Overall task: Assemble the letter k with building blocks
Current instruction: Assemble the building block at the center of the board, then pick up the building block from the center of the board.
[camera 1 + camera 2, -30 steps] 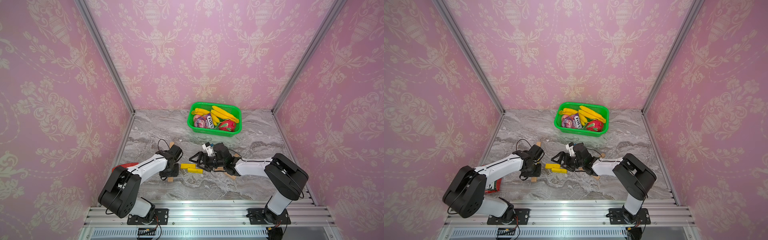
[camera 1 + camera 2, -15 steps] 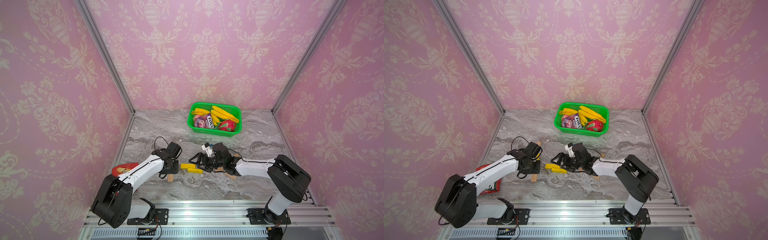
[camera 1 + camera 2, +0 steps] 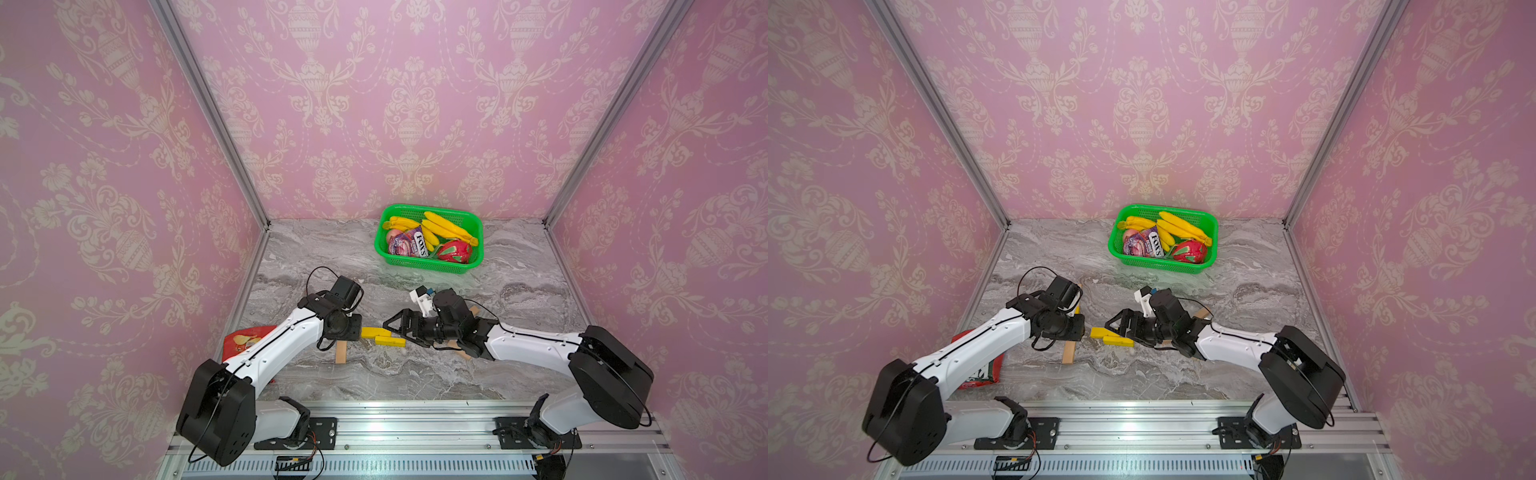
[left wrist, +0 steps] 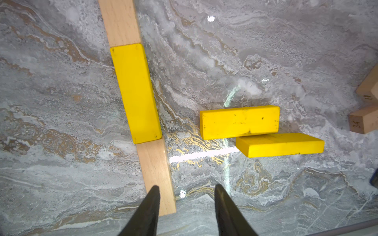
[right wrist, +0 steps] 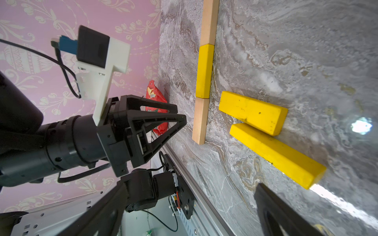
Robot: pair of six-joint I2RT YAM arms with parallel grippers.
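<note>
Three building blocks lie end to end in a straight line: a tan bar [image 4: 120, 22], a yellow bar [image 4: 136, 93] and a tan bar [image 4: 156, 173]. Beside it two loose yellow bars [image 4: 239, 122] [image 4: 280, 145] rest side by side, touching. No finished letter k shows. My left gripper [image 4: 187, 187] hovers open over the line's near end, nothing between its fingers. In both top views the near tan bar [image 3: 340, 353] [image 3: 1068, 353] sticks out below the left wrist. My right gripper [image 3: 399, 332] [image 5: 191, 185] stands wide open and empty just right of the loose yellow bars [image 3: 390, 341].
A green basket [image 3: 424, 264] with bananas and packets stands at the back. A red snack bag [image 3: 243, 338] lies by the left wall. More tan blocks [image 4: 366, 120] [image 3: 463, 353] lie under the right arm. The metal rail [image 3: 415, 419] bounds the front edge.
The left arm's elbow and shoulder have swung out to the front left, uncovering more of the red bag; its gripper stays over the line of bars. The right gripper has risen a little and shifted slightly right; the blocks have not moved.
</note>
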